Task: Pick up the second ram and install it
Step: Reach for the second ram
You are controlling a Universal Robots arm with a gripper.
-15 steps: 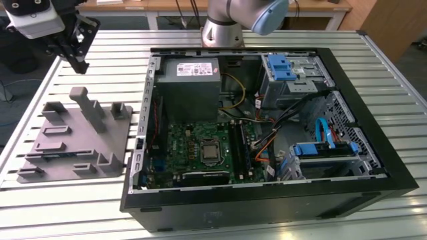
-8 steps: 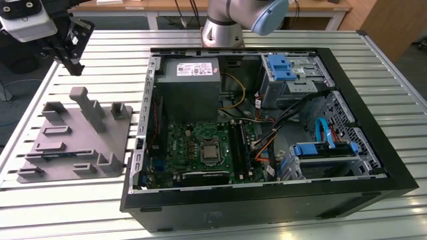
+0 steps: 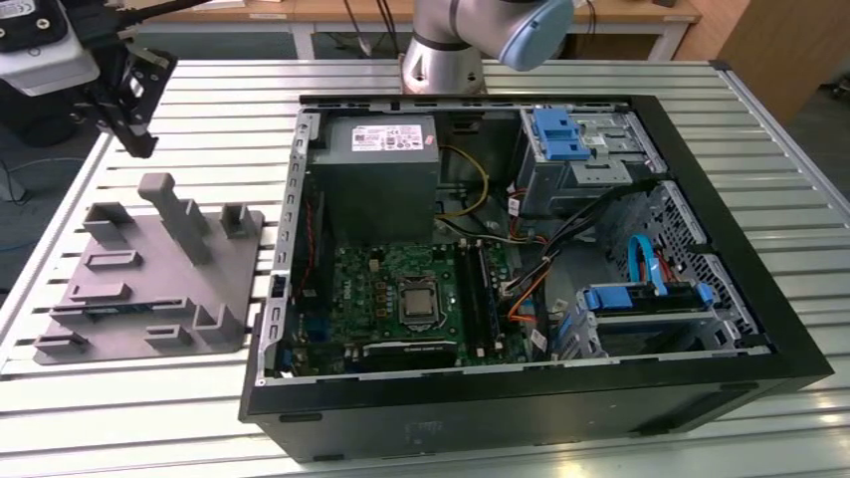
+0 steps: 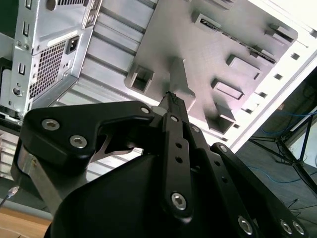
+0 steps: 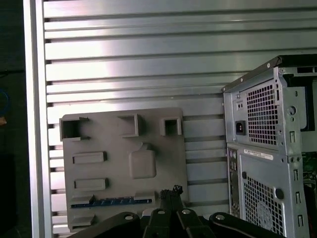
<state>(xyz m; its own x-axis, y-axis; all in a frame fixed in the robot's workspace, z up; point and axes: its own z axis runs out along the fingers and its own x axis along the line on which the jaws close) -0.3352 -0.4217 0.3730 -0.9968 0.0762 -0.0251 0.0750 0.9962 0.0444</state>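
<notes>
Slatted aluminium worktop (image 3: 770, 149), unevenly lit. Behind it, a wooden desk (image 3: 332, 12) on white legs stands on dark floor (image 3: 199, 42). A wooden panel (image 3: 783, 50) stands at the exterior view's right.

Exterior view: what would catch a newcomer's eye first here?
The open computer case dominates the middle, its green motherboard exposed. Toward the exterior view's left lies a grey fixture with upright posts, and the black gripper hangs near it. In the first wrist view the second ram lies on that fixture.

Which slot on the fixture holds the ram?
The long slot along the fixture edge opposite the tall posts; the second ram shows there as a blue strip.
</notes>
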